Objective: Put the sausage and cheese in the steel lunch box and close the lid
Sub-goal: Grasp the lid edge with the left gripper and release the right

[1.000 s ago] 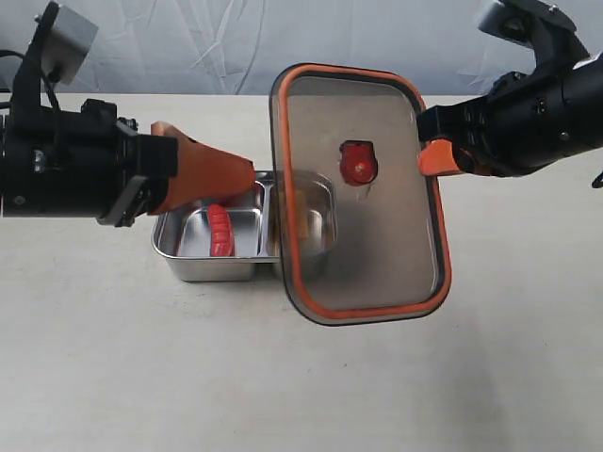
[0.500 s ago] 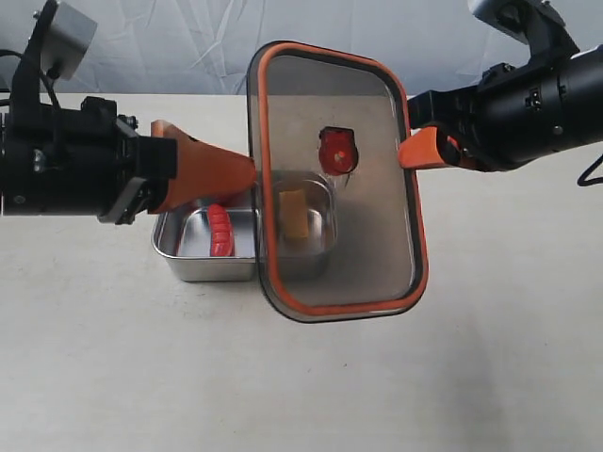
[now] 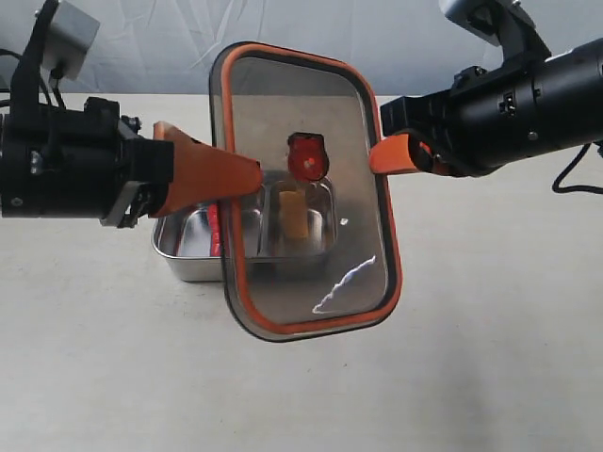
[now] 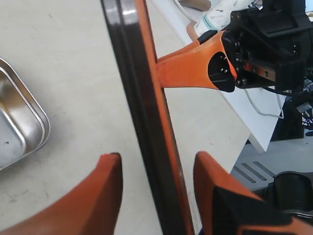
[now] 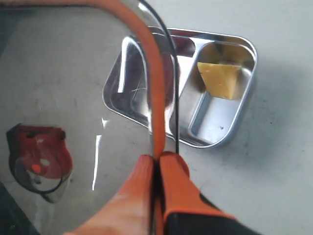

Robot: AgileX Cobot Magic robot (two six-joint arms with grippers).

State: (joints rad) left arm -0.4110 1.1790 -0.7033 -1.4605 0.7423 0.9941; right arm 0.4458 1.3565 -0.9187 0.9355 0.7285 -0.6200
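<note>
Right gripper (image 5: pixel 157 164) clamped tight, you are holding the lid (image 3: pixel 330 235) by one long edge, left gripper (image 4: pixel 156 161) spread astride the other, lid hanging crosswise over the steel lunch box (image 3: pixel 184 266) below.

Lid (image 3: pixel 349 207): no lettering is legible.
Steel lunch box (image 3: pixel 184 268): no stamp or brand is legible.
Table (image 3: pixel 471 358): no printed sign is seen.
</note>
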